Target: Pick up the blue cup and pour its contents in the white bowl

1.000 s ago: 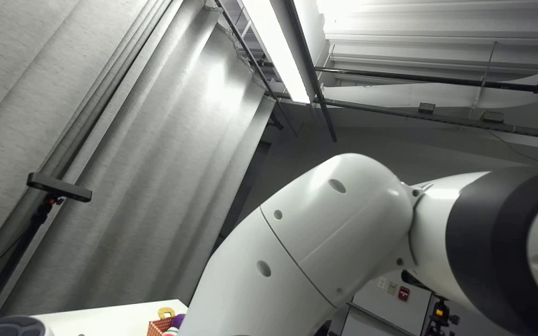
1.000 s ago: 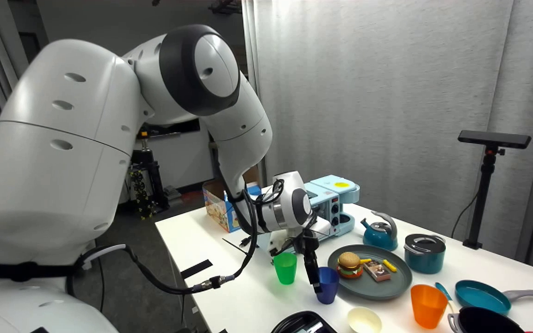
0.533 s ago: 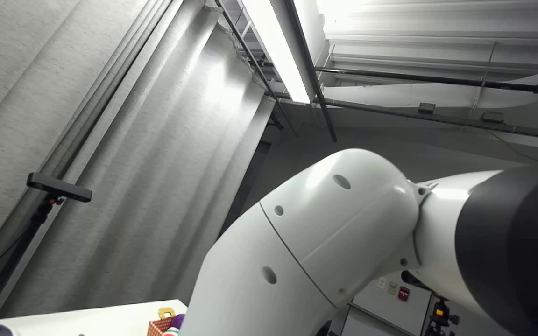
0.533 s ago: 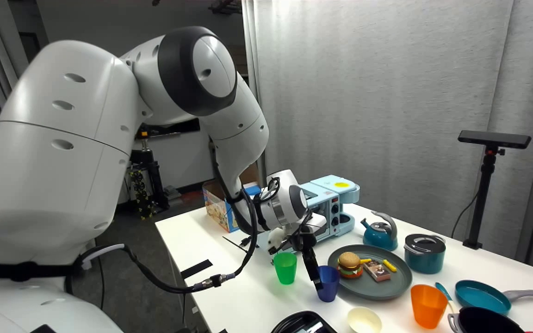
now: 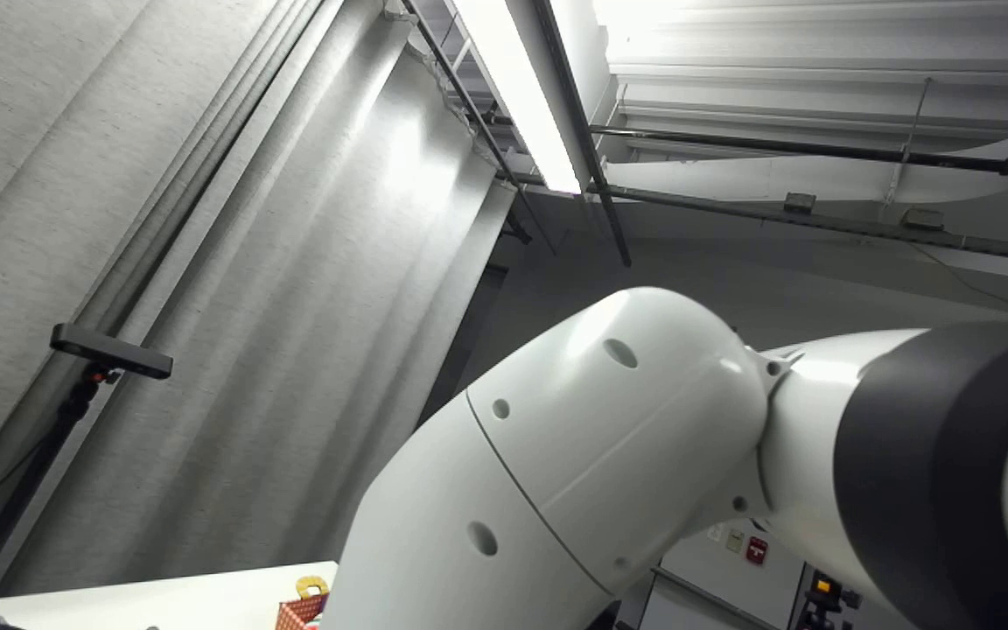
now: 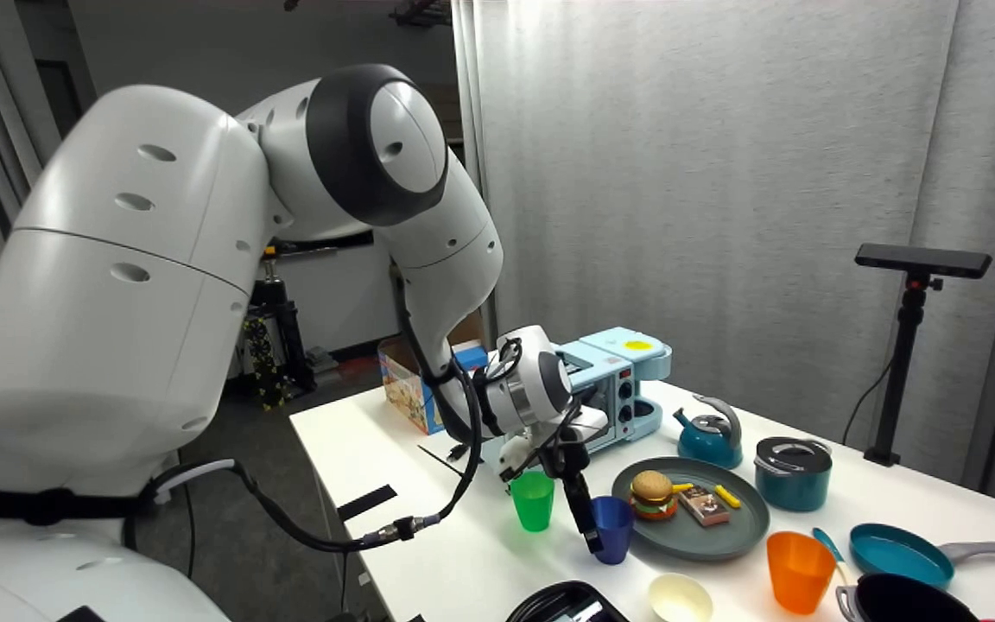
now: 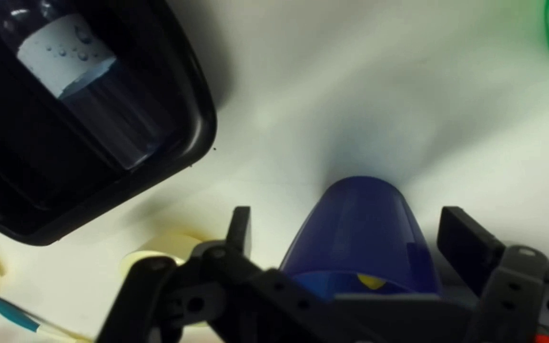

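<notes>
White tabletop [image 6: 463, 561] bears the blue cup [image 7: 360, 228], ungrasped, the gripper [image 7: 346, 226] spread either side of it. Something yellow [image 7: 371, 281] inside is mostly hidden. Near the blue cup, an exterior view crops the white bowl [image 6: 680, 597].

Robot arm's elbow [image 6: 378, 142] lower than a second ago, fingers [image 6: 582, 511] more slanted
</notes>
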Motion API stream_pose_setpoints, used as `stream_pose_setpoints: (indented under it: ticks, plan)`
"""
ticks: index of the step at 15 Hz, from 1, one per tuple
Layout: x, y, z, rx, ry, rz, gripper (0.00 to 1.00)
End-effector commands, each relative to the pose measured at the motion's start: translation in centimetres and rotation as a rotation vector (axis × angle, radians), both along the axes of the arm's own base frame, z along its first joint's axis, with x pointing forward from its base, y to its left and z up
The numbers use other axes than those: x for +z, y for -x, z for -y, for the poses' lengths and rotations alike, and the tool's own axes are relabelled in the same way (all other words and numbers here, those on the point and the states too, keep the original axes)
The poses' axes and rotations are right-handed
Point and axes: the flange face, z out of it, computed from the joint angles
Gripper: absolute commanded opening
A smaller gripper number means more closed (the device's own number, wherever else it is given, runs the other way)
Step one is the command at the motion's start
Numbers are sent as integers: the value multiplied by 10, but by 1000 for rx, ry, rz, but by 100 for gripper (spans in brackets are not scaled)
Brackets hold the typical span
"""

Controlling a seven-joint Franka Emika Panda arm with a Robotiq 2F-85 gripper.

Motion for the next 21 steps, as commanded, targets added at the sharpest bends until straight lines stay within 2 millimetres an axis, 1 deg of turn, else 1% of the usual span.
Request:
stream_pose_setpoints:
  ticks: [1,5,10,11,12,13,14,15,16,19,21]
  plan:
    - [-3,-8,-4,6,47,27,100]
    - [1,-14,-6,11,64,62,100]
    - [3,-16,-7,12,87,75,100]
    - [2,-15,-7,12,90,75,99]
    - [2,-15,-7,13,93,71,74]
    - [2,-15,-7,14,97,69,74]
    - [1,-15,-7,16,99,67,71]
    - [2,-16,-7,18,100,67,63]
    - [3,-16,-8,19,101,67,59]
    - [3,-17,-7,19,103,64,56]
    - [5,-17,-3,6,92,63,56]
